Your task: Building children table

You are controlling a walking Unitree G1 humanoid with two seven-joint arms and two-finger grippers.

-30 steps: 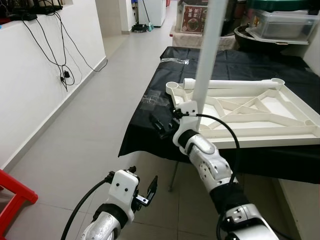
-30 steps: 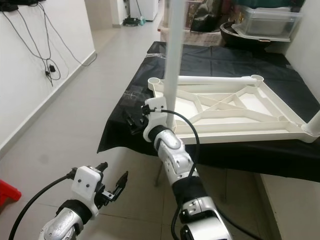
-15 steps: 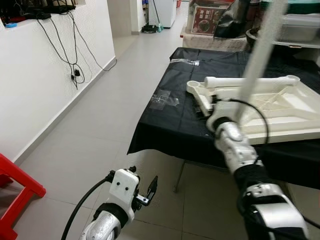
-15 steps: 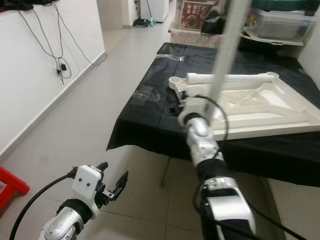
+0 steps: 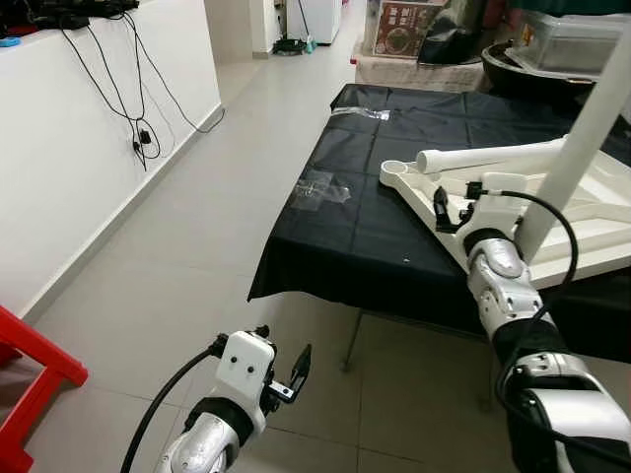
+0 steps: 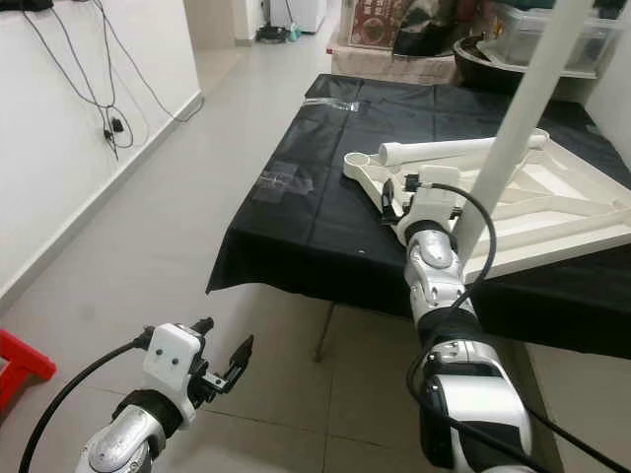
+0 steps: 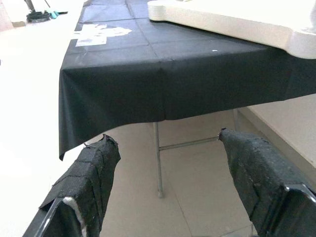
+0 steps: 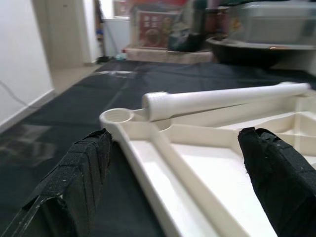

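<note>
An upside-down white tabletop lies on a black-clothed table. One loose white leg rests across its ribs by an empty corner socket. Another white leg stands upright and leaning, with its foot hidden behind my right arm. At the tabletop's left edge my right gripper is open, its fingers wide apart with nothing between them. At table height in front of the table hangs my open, empty left gripper.
Clear plastic bags lie on the cloth. Boxes and a lidded bin stand behind the table. A red stool is at my lower left, and cables hang on the left wall. A metal table leg shows under the cloth.
The upright leg now sits further right. My right gripper has moved but is still by the tabletop's left edge. The left arm has not moved.
</note>
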